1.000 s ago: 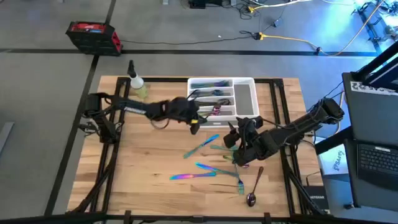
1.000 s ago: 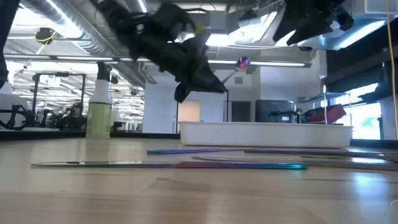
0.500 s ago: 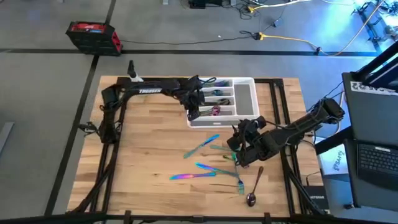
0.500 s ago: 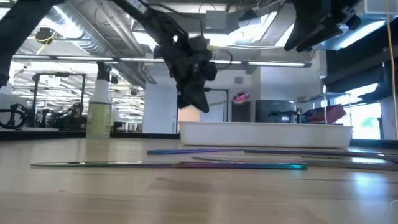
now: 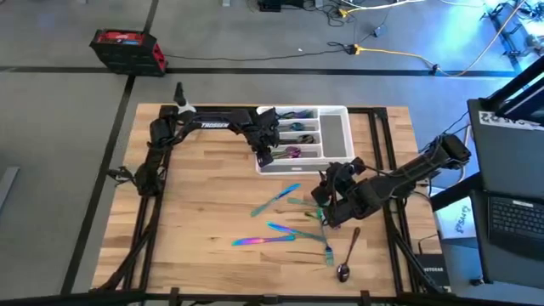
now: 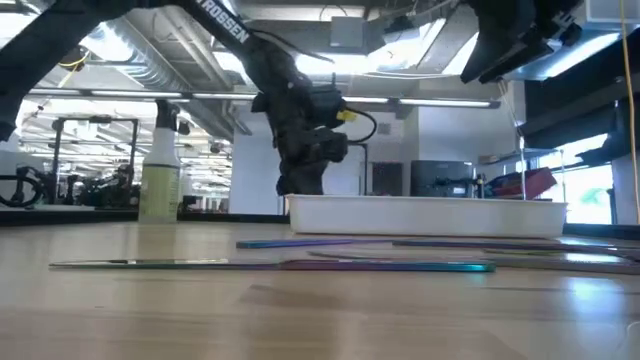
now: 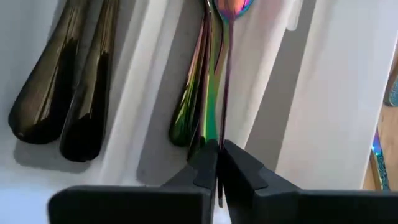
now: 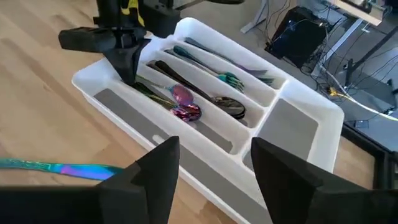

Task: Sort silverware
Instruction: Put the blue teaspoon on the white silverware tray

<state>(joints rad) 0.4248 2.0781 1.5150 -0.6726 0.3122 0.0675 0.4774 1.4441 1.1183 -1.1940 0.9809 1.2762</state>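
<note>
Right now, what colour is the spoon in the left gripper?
Iridescent rainbow spoon, green to pink; left wrist view shows it best.

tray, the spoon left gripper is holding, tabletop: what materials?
Tray: looks like white moulded plastic, matte, with thin rounded walls. Spoon pinched in the left gripper: metal with an iridescent rainbow coating, mirror-like reflections. Tabletop: light wood, butcher-block style, with visible strips and grain; whether it is sealed is unclear.

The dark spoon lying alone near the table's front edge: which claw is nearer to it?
Right. The right claw hovers just behind the dark spoon; the left claw is down in the white tray, far across.
</note>
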